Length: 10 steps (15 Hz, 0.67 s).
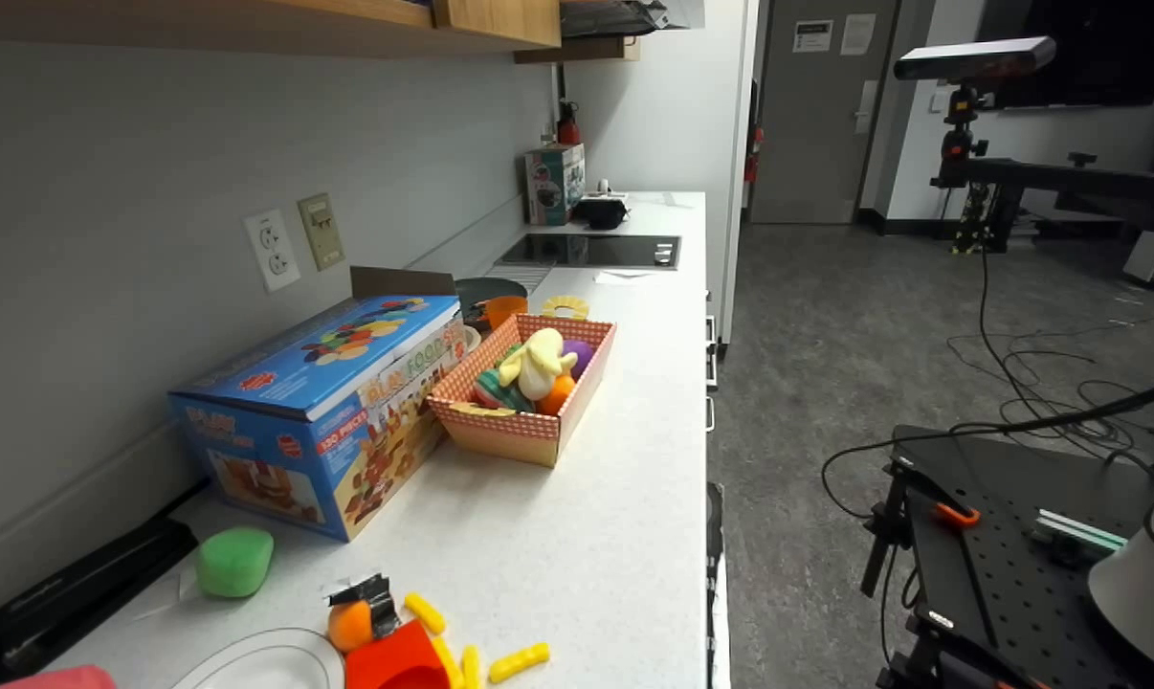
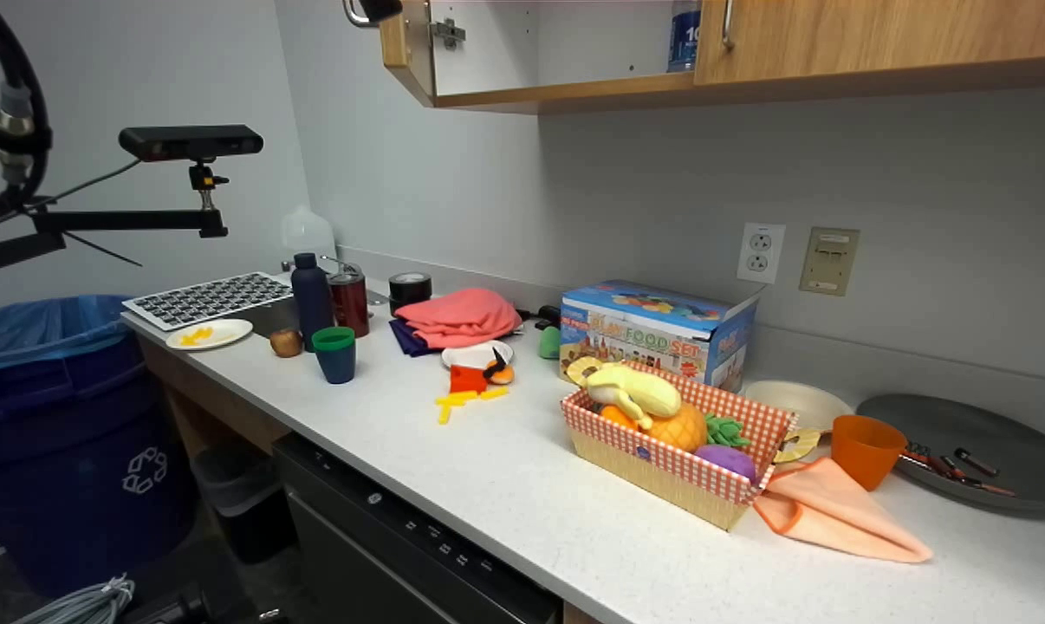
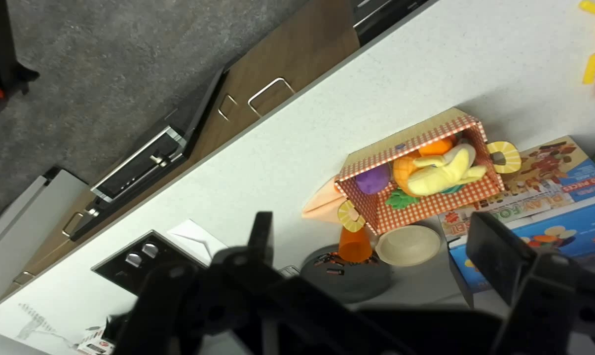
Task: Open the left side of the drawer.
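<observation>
Wood drawer or cabinet fronts with metal handles (image 3: 270, 96) run below the counter edge in the wrist view. They look shut. In an exterior view, an upper wall cabinet has its left door (image 2: 408, 52) swung open and its right door (image 2: 886, 43) shut. A bottle (image 2: 684, 36) stands inside it. A black piece beside the open door's handle is cut off at the frame top; I cannot tell whether it is part of my gripper. In the wrist view my gripper (image 3: 376, 224) is open and empty, its fingers wide apart, high above the counter. It touches no drawer handle there.
A checked basket (image 2: 652, 464) of toy food stands on the counter (image 2: 488, 472) beside a play food box (image 2: 652, 334). An orange cup (image 2: 866, 452), a dark pan (image 2: 973, 433) and a peach cloth (image 2: 843, 520) lie near it. A cooktop (image 1: 591, 251) is farther along.
</observation>
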Each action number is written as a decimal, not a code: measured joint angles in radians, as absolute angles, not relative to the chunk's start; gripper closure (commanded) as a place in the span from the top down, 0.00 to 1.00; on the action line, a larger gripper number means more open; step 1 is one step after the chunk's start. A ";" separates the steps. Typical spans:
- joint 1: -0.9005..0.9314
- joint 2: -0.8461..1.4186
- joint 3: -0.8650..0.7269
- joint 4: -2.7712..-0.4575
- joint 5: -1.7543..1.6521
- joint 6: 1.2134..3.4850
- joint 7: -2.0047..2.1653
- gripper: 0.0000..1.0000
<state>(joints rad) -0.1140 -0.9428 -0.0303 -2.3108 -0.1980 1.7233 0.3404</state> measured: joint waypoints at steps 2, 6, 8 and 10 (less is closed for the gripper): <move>-0.113 -0.943 -0.036 -2.323 -0.180 1.784 0.311 1.00; -0.113 -0.944 -0.050 -2.366 -0.160 1.956 0.262 1.00; -0.113 -0.944 -0.051 -2.380 -0.155 1.993 0.262 1.00; -0.113 -0.945 -0.051 -2.383 -0.155 1.999 0.262 1.00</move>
